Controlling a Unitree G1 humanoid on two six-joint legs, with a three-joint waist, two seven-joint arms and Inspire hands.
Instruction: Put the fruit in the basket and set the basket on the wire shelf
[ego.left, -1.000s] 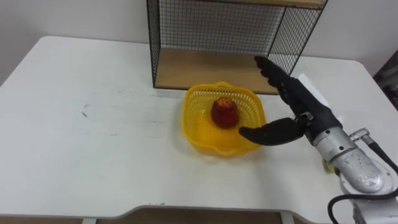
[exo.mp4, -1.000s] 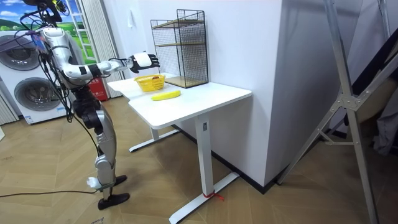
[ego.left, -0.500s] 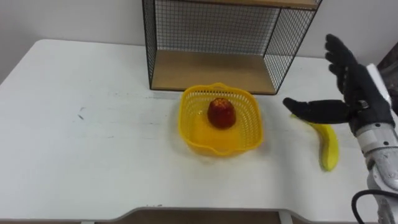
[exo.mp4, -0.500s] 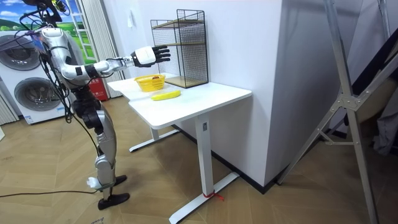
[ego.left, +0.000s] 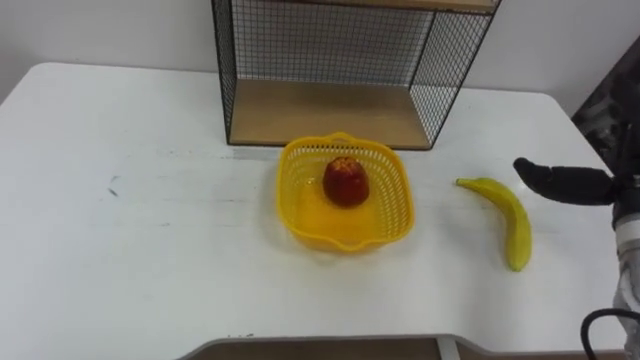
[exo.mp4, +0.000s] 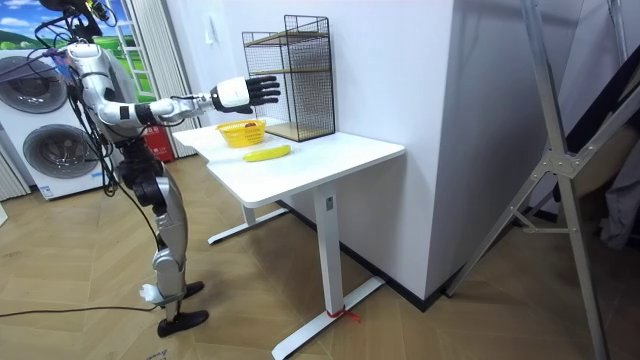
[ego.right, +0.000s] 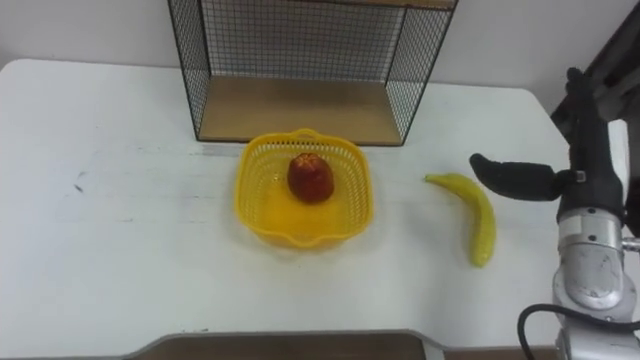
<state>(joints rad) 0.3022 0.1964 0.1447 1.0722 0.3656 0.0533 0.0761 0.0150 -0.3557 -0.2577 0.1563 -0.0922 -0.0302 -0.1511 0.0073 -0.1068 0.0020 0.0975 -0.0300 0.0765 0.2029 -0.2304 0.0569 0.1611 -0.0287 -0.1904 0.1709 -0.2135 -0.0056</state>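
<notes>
Yellow basket (ego.left: 300, 222) on the surface (ego.left: 120, 250) holding a red fruit (ego.left: 345, 182), banana (ego.left: 511, 222) outside it, beside right hand (ego.right: 583, 155), fingers (exo.mp4: 266, 90) straight and apart

- The right hand (ego.right: 585, 160) had black fingers and a black thumb, with a white panel along its back.
- Its wrist was a silvery-grey metal cylinder, ringed by a narrow collar.
- A dark cable looped out just below the wrist.
- In the room view the forearm was pale and the section at the elbow dark.
- The torso was dark and hung with black cables; the legs were silver-grey and the feet dark.
</notes>
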